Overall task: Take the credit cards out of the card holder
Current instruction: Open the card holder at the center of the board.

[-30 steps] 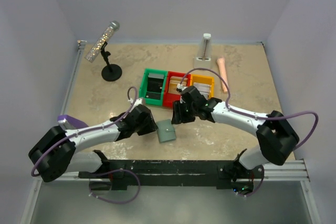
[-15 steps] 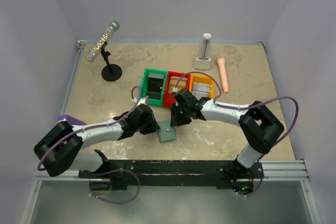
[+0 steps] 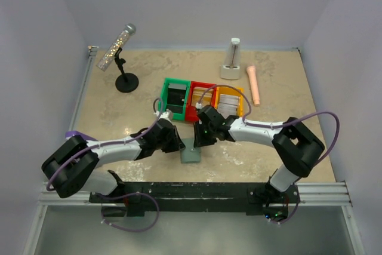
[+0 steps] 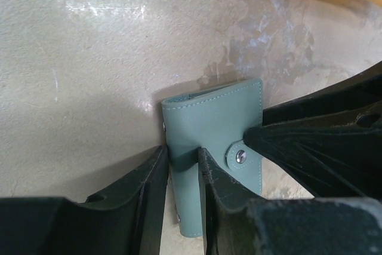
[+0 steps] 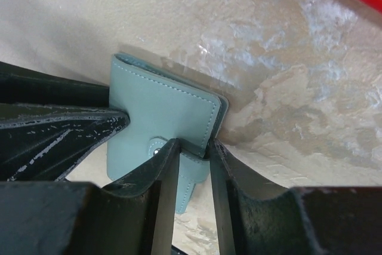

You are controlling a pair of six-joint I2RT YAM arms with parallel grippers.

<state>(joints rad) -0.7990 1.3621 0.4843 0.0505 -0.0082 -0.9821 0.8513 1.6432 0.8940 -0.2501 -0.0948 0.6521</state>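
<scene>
Left gripper (image 4: 182,152) narrowed to a slit, pinching one edge of the closed card holder (image 4: 215,114); right gripper (image 5: 194,144) likewise clamps the opposite edge; holder lies mid-table (image 3: 268,76), toward the near edge.

Robotics lab: one enclosed tabletop test cell.
Noted from where I stand: plain pale walls (image 3: 197,4) box in a beige marbled table (image 3: 107,108) on three sides; a black mounting rail (image 3: 191,192) on metal framing runs along the near edge, carrying a left arm (image 3: 113,147) and a right arm (image 3: 262,129) with loose purple cables (image 3: 334,129). The unrelated props are laid out like test items: microphone on a stand (image 3: 116,46), pink tube (image 3: 253,85), green bin (image 3: 165,97), red bin (image 3: 203,83), yellow bin (image 3: 230,87), card holder (image 3: 191,154).
</scene>
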